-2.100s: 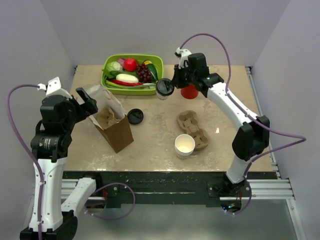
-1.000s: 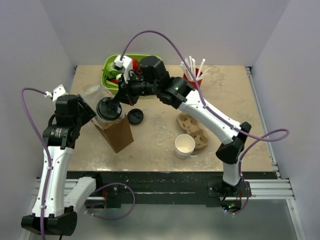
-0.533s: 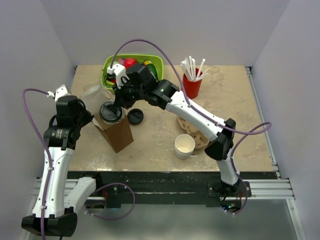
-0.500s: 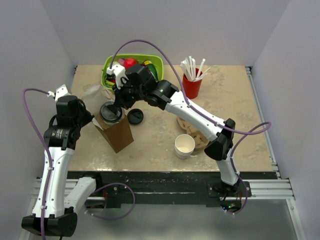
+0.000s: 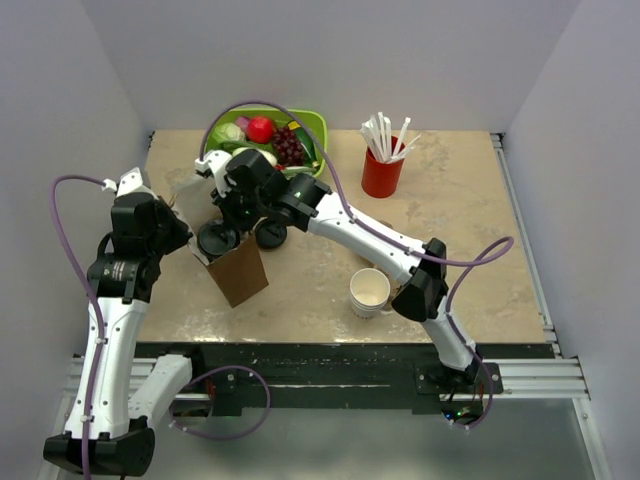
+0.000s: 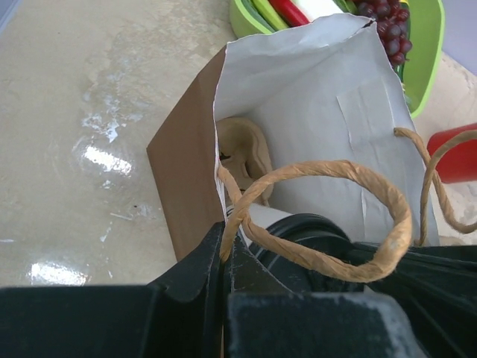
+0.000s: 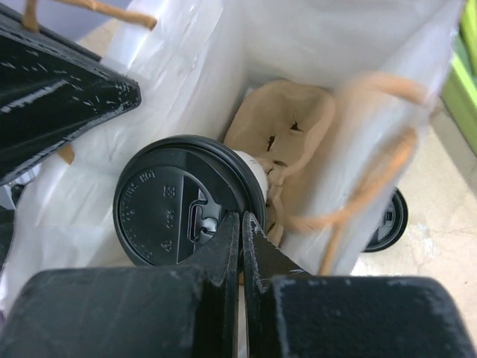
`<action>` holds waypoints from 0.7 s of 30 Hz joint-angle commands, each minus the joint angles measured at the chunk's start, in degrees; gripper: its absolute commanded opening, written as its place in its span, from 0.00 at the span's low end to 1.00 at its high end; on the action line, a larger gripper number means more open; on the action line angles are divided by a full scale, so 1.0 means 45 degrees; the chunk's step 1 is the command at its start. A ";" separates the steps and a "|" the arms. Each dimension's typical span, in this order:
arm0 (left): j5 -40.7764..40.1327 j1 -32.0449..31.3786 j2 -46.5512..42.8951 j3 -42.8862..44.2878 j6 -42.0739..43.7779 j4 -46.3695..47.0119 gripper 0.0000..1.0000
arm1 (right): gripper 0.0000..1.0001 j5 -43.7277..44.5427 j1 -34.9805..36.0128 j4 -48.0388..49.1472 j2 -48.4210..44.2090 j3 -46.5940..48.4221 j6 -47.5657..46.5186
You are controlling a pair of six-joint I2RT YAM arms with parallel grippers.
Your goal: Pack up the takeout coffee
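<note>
placing step: the right gripper [image 7: 240, 224] is pinched on the lid rim of the takeout coffee [image 7: 182, 201], which sits in the paper bag [image 6: 186, 171] mouth beside the cup carrier [image 7: 287, 134], the left gripper [image 6: 226, 253] is clamped on the bag's edge, and the next move probably calls for seating the cup in a pocket, then releasing.

The takeout coffee [image 7: 179, 205] was a small white paper cup capped with a round black plastic lid, embossed on top and with a sip slot near one edge. It sat lid up in the open mouth of the brown paper bag [image 5: 240, 278], only a sliver of its white wall showing under the lid. The right tool [image 7: 240, 218] pinched the lid's rim. The cardboard cup carrier [image 7: 287, 127] lay just beside it, deeper in the bag.
</note>
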 commanded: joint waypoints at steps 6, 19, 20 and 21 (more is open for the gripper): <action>0.1394 0.0045 -0.0585 -0.0110 0.0697 0.0343 0.00 | 0.00 0.0804 0.0434 -0.1639 -0.0149 0.0514 -0.0607; 0.1609 0.0045 -0.0586 -0.0149 0.0736 0.0343 0.00 | 0.00 0.1057 0.0707 -0.1484 0.0612 -0.0014 -0.0920; 0.1590 0.0045 -0.0566 -0.0130 0.0736 0.0343 0.00 | 0.00 0.1038 0.0707 -0.1465 0.0651 -0.0053 -0.0920; 0.1609 0.0045 -0.0547 -0.0130 0.0736 0.0363 0.00 | 0.00 0.1038 0.0707 -0.1407 0.0748 -0.0073 -0.0881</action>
